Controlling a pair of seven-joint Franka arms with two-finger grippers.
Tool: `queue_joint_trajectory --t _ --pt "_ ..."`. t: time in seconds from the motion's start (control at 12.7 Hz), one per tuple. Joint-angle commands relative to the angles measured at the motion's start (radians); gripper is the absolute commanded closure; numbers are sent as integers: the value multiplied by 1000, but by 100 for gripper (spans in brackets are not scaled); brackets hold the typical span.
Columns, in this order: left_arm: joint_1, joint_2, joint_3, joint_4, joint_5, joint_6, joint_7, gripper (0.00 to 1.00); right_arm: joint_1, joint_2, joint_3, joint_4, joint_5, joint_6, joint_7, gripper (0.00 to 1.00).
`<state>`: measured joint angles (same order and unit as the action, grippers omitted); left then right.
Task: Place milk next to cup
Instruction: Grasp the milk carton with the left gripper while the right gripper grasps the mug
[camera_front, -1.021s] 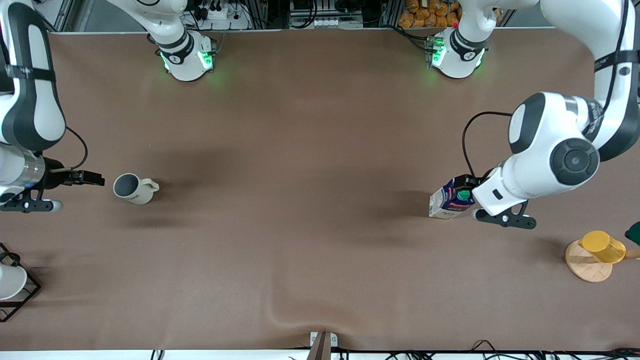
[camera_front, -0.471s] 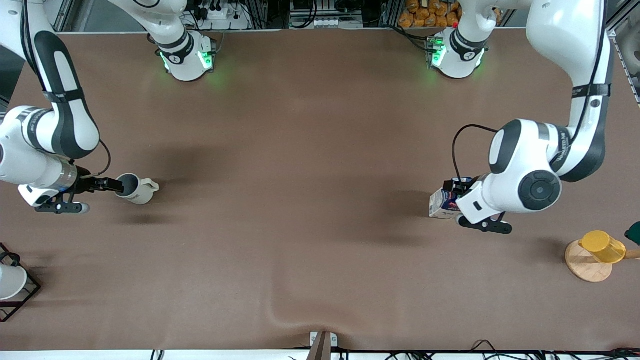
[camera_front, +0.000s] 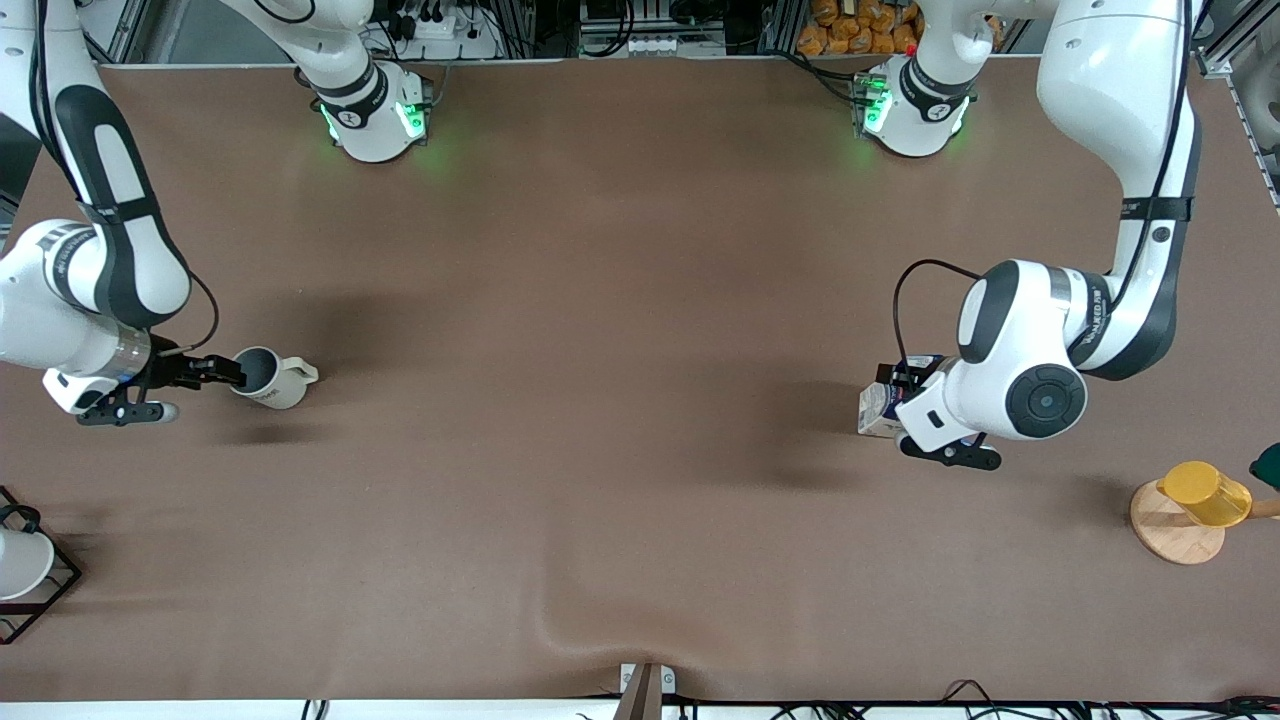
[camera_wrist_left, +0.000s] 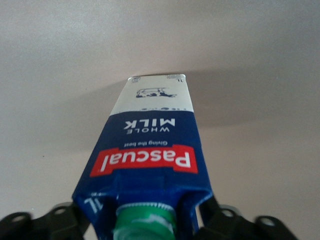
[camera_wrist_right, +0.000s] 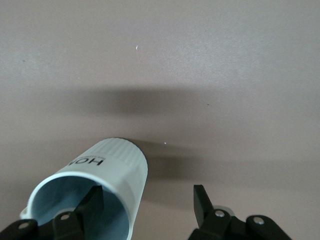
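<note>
1. Front view: I have the milk (camera_front: 878, 405) standing on the counter (camera_front: 620, 400) toward the left arm's end, mostly hidden under the left gripper (camera_front: 905, 385), which sits right at the carton's top. The cup (camera_front: 266, 377) stands toward the right arm's end, well apart from the carton, with about half the width of the counter between them. The right gripper (camera_front: 222, 374) is at the cup's rim. The move I care about turns on that gap: the carton must travel along the counter toward the right arm's end, and the left arm is the one at it.

2. Left wrist view: I look down the length of the milk (camera_wrist_left: 150, 150). Its long axis runs straight away from the camera, cap end closest, base on the counter, so it stands upright. The left gripper (camera_wrist_left: 145, 220) has its jaws spread to the carton's width, one at each side of the gable top. I cannot tell whether they are pressing on it yet.

3. Right wrist view: the cup (camera_wrist_right: 95, 187) stands upright with its grey inside open to me. The right gripper (camera_wrist_right: 147, 205) has its jaws wide, one dipping inside the mouth and the other outside, so they straddle the wall without clamping it.
</note>
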<state>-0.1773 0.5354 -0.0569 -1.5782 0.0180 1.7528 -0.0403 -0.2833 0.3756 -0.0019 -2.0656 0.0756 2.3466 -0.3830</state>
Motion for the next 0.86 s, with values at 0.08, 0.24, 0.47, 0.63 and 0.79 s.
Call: queue_joint_trajectory --t 0.08,0.24,0.47,0.63,0.79 --pt "-2 0 2 9 -3 10 -15 100 -2 -12 19 -57 21 65 -17 91" --pt "-1 -5 2 14 -6 10 -15 100 7 -20 20 -50 21 47 -5 100" --pt "7 -9 2 29 -12 13 -16 100 38 -35 23 31 23 -120 70 100" --pt "15 -17 2 55 -12 13 -19 100 90 -53 23 140 23 -324 192 100" --pt "21 -29 5 73 -12 13 -27 100 171 -60 23 237 23 -478 371 100"
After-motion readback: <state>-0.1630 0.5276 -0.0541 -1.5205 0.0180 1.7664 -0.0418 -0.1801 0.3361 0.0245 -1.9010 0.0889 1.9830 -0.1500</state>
